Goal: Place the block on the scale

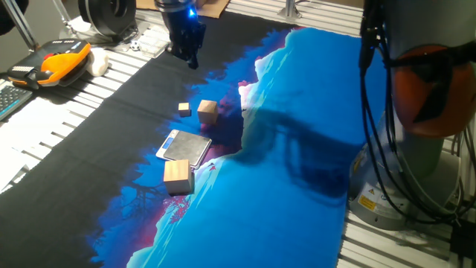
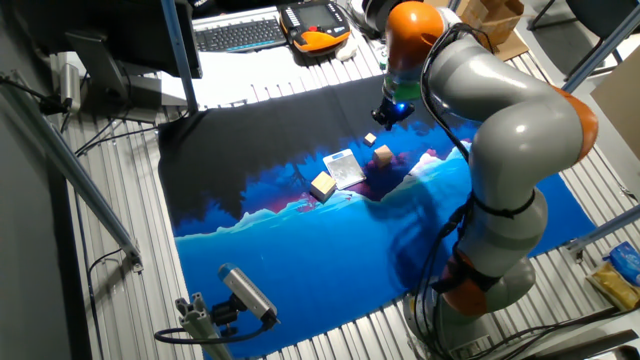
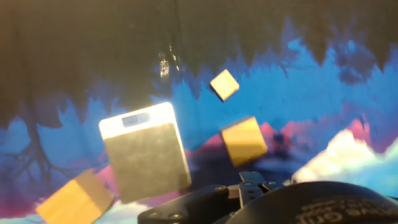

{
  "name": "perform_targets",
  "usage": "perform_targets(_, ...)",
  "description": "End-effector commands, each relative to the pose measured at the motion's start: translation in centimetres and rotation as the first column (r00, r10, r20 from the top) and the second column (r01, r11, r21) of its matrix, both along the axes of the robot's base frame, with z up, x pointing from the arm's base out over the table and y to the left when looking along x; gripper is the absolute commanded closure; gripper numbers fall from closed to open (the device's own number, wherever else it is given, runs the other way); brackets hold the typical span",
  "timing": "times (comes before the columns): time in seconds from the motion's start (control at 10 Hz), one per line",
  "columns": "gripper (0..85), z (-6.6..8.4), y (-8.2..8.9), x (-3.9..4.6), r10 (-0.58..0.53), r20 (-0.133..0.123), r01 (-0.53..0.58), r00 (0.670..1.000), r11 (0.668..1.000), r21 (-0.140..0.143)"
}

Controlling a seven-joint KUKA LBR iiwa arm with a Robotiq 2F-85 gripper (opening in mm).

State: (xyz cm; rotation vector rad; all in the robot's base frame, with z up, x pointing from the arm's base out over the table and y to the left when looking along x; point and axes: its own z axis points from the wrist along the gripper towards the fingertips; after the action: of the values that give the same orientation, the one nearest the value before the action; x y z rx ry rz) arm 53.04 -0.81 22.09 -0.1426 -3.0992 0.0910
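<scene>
The big grey and orange arm (image 2: pixel 510 150) leans out over the blue and black cloth (image 1: pixel 297 149), with its gripper (image 1: pixel 187 52) hanging high above the dark part of the mat, well apart from everything on it; the fingers are together, and the hand view shows parts of them at its bottom edge. Below it the scale (image 1: pixel 186 147) lies flat with nothing on its grey plate, its long axis running roughly from the white strip at the end nearer the black cloth towards its opposite short edge; the larger wooden block (image 1: pixel 178 177) sits just beside one of its long edges, near the corner away from the white strip. The block (image 1: pixel 207 110) stands on the cloth near the scale's other side, not touching it, resting flat on one face; being a cube it has no real long axis, but in the hand view (image 3: pixel 244 141) its faces look turned a little off square to the scale's edges. The tiny block (image 1: pixel 184 109) sits just beside it. The step now looks to be the approach, so I would bring the hand straight down over the mid-sized cube, turn the wrist to match its slightly skewed faces, and keep the fingers clear of the small neighbour.
</scene>
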Motion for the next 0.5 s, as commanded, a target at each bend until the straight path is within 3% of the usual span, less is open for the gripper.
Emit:
perform_targets(0.0,34.0,-1.1,-0.1,0.73,0.006,0.001,-0.006,1.000,1.000,-0.004)
perform_targets(0.1,34.0,-2.7,-0.1,1.17,-0.003,0.020,0.003,1.000,1.000,-0.006)
perform_targets(0.2,17.0,-4.9,0.0,1.30,0.009,0.063,-0.007,0.998,1.000,-0.028)
perform_targets(0.3,0.0,-7.0,-0.1,1.31,0.060,0.080,-0.056,0.995,0.998,-0.042)
perform_targets(0.4,0.0,-9.1,-0.3,1.17,0.086,0.095,-0.084,0.992,0.996,-0.025)
